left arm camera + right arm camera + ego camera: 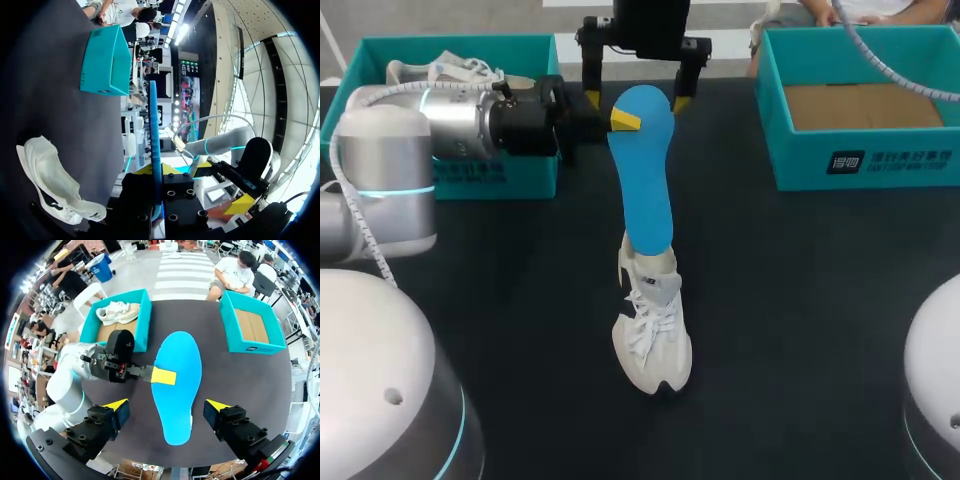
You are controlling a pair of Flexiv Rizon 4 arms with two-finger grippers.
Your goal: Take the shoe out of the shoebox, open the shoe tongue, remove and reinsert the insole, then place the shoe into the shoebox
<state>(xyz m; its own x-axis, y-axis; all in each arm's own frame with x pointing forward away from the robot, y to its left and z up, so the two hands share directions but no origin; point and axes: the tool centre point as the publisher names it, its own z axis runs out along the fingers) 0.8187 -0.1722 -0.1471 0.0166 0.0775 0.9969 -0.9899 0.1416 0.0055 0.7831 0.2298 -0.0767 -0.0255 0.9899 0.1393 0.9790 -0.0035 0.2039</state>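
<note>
A white shoe (652,335) stands on the dark table (800,300), toe toward the front edge. A blue insole (645,170) is held level in the air, clear of the shoe. My left gripper (625,120) is shut on the insole's far part from the left. In the left wrist view the insole (154,130) shows edge-on between that gripper's (157,172) fingers, with the shoe (50,185) beside it. My right gripper (636,98) hangs open above the insole's far end. From its own view the right gripper (166,405) straddles the insole (175,385) without touching it.
A teal shoebox (470,180) at the back left holds a second white shoe (450,68). Another teal box (860,165) stands at the back right, showing only its brown floor. Both boxes (142,315) (252,347) show in the right wrist view.
</note>
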